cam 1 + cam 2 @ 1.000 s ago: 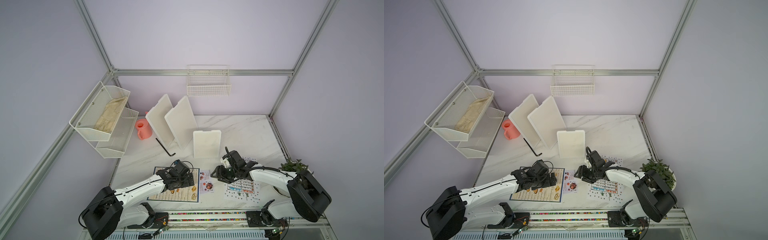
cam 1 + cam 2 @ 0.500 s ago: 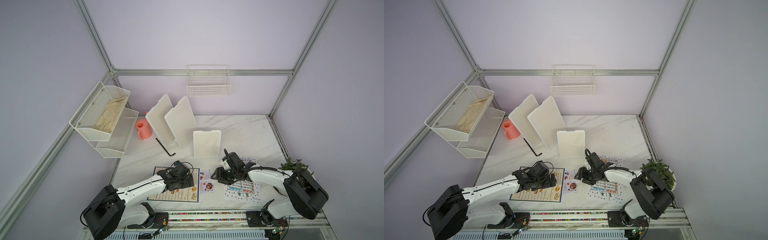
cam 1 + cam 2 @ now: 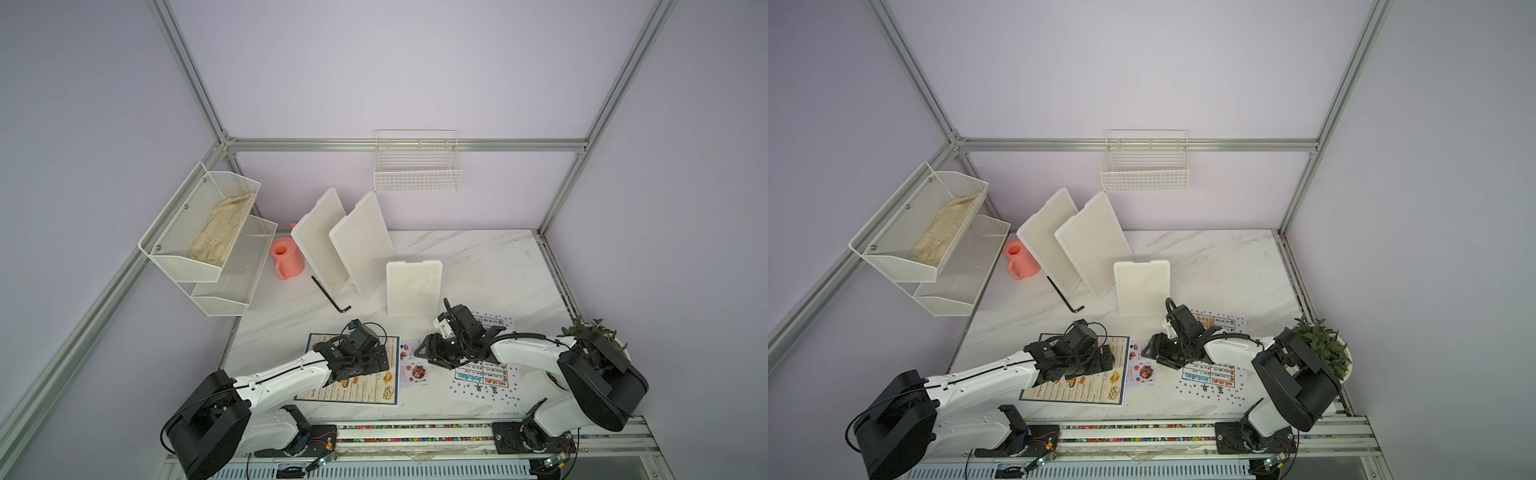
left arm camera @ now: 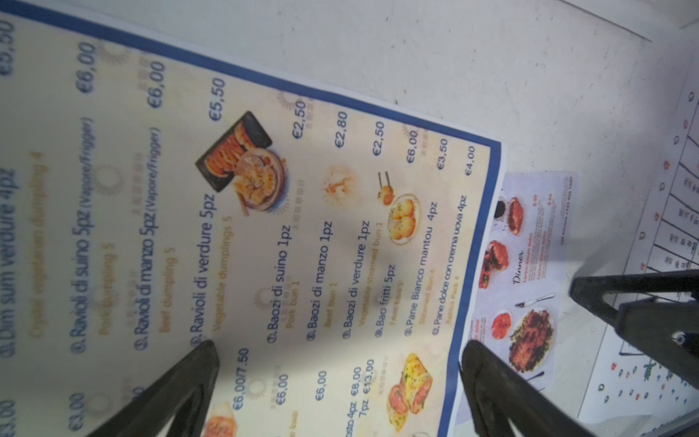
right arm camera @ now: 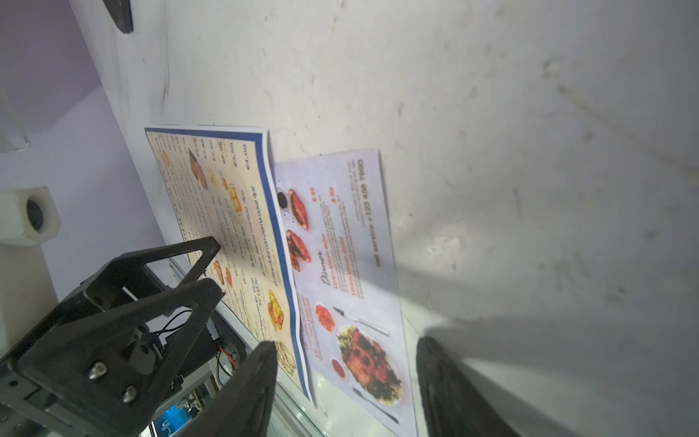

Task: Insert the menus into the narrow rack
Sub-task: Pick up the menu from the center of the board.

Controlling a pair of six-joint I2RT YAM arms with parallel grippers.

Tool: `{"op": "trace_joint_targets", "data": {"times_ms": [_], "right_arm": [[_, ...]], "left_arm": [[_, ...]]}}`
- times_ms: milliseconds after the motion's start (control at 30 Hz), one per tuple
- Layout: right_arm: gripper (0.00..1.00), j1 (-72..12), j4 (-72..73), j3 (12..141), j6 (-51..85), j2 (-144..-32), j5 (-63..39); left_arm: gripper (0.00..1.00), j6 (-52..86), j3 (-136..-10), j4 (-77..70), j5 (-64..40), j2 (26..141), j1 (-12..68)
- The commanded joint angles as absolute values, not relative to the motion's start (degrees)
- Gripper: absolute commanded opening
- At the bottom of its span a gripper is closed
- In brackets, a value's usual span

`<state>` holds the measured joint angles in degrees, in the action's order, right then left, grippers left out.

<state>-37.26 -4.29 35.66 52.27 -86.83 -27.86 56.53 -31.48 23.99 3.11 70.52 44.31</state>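
Three menus lie flat near the table's front edge. The blue-bordered dim sum sheet point(image 3: 357, 384) is on the left, the small food-photo card point(image 3: 413, 370) in the middle, and the white dotted sheet point(image 3: 484, 380) on the right. The blue-bordered sheet's point(image 4: 302, 227) edge curls slightly over the card point(image 4: 529, 272). My left gripper point(image 3: 381, 360) point(image 4: 339, 352) stands open over that edge. My right gripper point(image 3: 428, 358) point(image 5: 348, 346) is open low over the card point(image 5: 340, 246), holding nothing. The narrow wire rack point(image 3: 417, 174) point(image 3: 1144, 166) hangs on the back rail.
Three white boards point(image 3: 361, 245) stand behind the menus. A black hex key point(image 3: 330, 295) and a pink cup point(image 3: 286, 259) lie further left. A two-tier mesh shelf point(image 3: 208, 241) holding a cloth hangs on the left wall. A potted plant point(image 3: 594, 332) sits at the right edge.
The right gripper has edged slightly left toward the small card. The left arm has barely moved.
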Motion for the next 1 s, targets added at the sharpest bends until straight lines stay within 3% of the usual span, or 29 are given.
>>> {"op": "trace_joint_targets", "data": {"times_ms": [0, 400, 767, 967], "right_arm": [[0.66, -38.0, -3.7, 32.9, 53.8, -89.6, -27.4], [0.68, -38.1, -0.5, 30.5, 54.9, -89.7, -27.3], [0.80, -38.1, 4.2, 28.9, 55.2, -91.5, -29.4], [0.79, -38.3, 11.1, 27.3, 56.0, -92.3, -31.9]], "left_arm": [[1.00, 58.2, -27.7, 23.0, 0.5, 73.6, 44.2], [0.97, 57.2, -28.3, 22.8, -0.5, 73.3, 44.4], [0.97, 57.2, -28.7, 20.6, -1.7, 76.9, 45.0], [0.88, 57.1, -28.8, 20.0, -1.9, 78.1, 45.3]]}}
